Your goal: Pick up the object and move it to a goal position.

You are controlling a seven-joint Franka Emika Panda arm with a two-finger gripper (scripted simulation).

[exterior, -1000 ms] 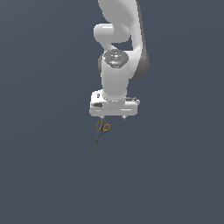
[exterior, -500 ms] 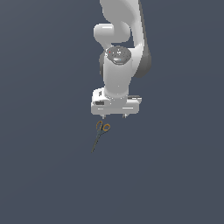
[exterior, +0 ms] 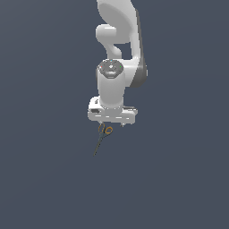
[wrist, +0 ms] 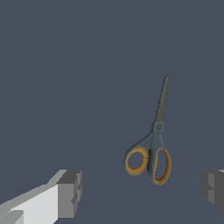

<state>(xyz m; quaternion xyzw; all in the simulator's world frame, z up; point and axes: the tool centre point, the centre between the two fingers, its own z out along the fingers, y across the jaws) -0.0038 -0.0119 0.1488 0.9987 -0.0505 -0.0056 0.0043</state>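
Observation:
The object, a small pair of scissors (exterior: 105,131) with two orange loop handles and long dark closed blades, lies flat on the dark floor. In the exterior view its blades point down and toward that view's left. My gripper (exterior: 111,124) hangs just above the handles, apart from them. In the wrist view the scissors (wrist: 153,151) lie between my two grey fingertips (wrist: 70,192), nearer the other fingertip (wrist: 213,186). The gripper (wrist: 142,189) is open wide, with nothing held.
A plain dark grey-blue floor (exterior: 44,179) fills both views. The white arm (exterior: 118,49) rises behind the gripper. No other object or marker shows.
The hand has come down a little toward the scissors and shifted slightly to the exterior view's left. The scissors have not moved.

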